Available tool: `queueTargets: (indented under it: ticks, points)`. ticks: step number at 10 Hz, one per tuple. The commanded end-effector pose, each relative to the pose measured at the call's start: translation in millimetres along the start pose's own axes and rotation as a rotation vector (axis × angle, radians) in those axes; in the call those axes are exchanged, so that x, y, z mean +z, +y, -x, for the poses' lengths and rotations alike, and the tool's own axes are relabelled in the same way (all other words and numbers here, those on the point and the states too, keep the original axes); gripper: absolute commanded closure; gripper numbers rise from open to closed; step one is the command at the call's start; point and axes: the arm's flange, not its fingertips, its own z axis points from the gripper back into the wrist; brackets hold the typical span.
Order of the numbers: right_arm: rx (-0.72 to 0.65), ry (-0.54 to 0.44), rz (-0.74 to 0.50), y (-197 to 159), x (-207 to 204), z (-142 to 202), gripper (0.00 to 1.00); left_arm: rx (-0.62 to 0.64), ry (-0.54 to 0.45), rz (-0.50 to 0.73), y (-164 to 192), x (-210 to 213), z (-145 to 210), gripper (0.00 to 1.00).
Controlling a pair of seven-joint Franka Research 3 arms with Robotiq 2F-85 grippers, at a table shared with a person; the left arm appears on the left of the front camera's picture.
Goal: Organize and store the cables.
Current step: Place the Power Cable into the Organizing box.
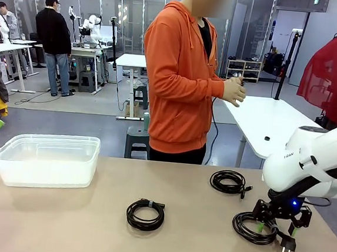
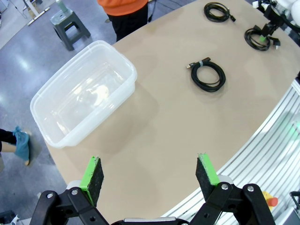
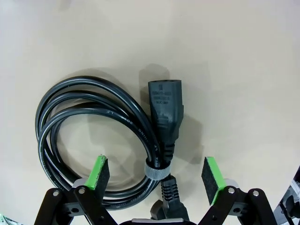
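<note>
At the right edge of the table, the right gripper is spread wide over a coiled power cable — the banded part sits between the fingers, nothing clamped. The left gripper is held wide open too, empty, above the table near a clear tub.

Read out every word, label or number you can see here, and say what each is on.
"RAN", after one unclear letter, on the right arm's white casing.
Moulded marks on the coiled power cable's black connector: too small to read.
Faint print along that cable's cord: too blurred to read.
</note>
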Motion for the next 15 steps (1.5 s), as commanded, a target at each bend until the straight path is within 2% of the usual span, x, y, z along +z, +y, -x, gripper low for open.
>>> queueTargets:
  ticks: [1, 3, 4, 5, 6, 7, 8, 9, 10, 11, 14, 15]
  points:
    - [-0.008, -0.024, -0.035, -3.1, -1.5, -5.6, 0.0, -0.002, -0.002, -0.002, -0.3, -0.5, 0.1, 0.0]
    - [-0.005, -0.035, -0.033, -3.9, -1.0, -5.0, 0.18, -0.002, -0.002, -0.002, -0.3, -0.5, 0.1, 0.0]
    - [-0.004, -0.036, -0.033, -3.6, -0.4, -4.3, 0.3, -0.002, -0.002, -0.002, -0.3, -0.5, 0.1, 0.0]
    - [-0.004, -0.033, -0.03, -3.7, 0.4, -4.3, 0.38, -0.002, -0.002, -0.002, -0.3, -0.5, 0.1, 0.0]
    - [-0.006, -0.034, -0.028, -3.5, 1.2, -4.0, 0.5, -0.002, -0.002, -0.002, -0.3, -0.5, 0.1, 0.0]
    - [-0.008, -0.038, -0.028, -3.8, 4.6, -3.7, 0.58, -0.002, -0.002, -0.002, -0.3, -0.5, 0.1, 0.0]
    - [-0.011, -0.037, -0.025, -3.4, 6.5, -3.0, 0.7, -0.002, -0.002, -0.002, -0.3, -0.5, 0.1, 0.0]
    - [-0.011, -0.035, -0.022, -2.6, 7.2, -3.1, 0.78, -0.002, -0.002, -0.002, -0.3, -0.5, 0.1, 0.0]
    - [-0.012, -0.035, -0.022, -1.9, 8.2, -2.9, 0.9, -0.002, -0.002, -0.002, -0.3, -0.5, 0.1, 0.0]
    - [-0.012, -0.037, -0.019, -1.2, 10.2, -3.1, 0.98, -0.002, -0.002, -0.002, -0.3, -0.5, 0.1, 0.0]
    - [-0.002, -0.052, -0.018, -0.8, 22.5, 0.0, 1.0, -0.002, -0.002, -0.002, -0.3, -0.5, 0.1, 0.0]
    - [0.009, -0.076, -0.01, 1.4, 41.6, 4.5, 1.0, -0.002, -0.002, -0.002, -0.3, -0.5, 0.1, 0.0]
